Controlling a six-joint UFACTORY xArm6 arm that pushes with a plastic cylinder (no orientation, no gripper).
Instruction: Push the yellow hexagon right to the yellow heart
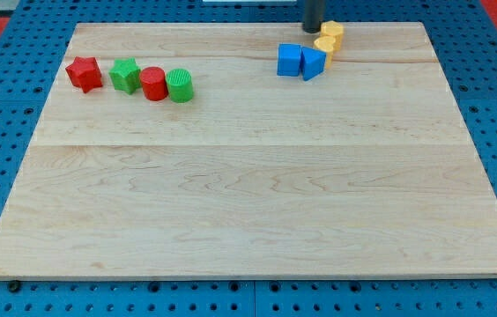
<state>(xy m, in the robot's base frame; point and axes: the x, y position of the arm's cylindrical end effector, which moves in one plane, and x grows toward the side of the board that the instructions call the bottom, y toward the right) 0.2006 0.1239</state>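
Note:
The yellow hexagon sits near the view's top edge of the wooden board, right of centre. The yellow heart lies just below and slightly left of it, touching it. My tip stands directly left of the yellow hexagon, very close to it, and above the blue blocks. The dark rod rises out of the view's top.
A blue cube and a blue wedge-like block sit side by side just below-left of the heart. At the view's upper left stand a red star, a green star, a red cylinder and a green cylinder in a row.

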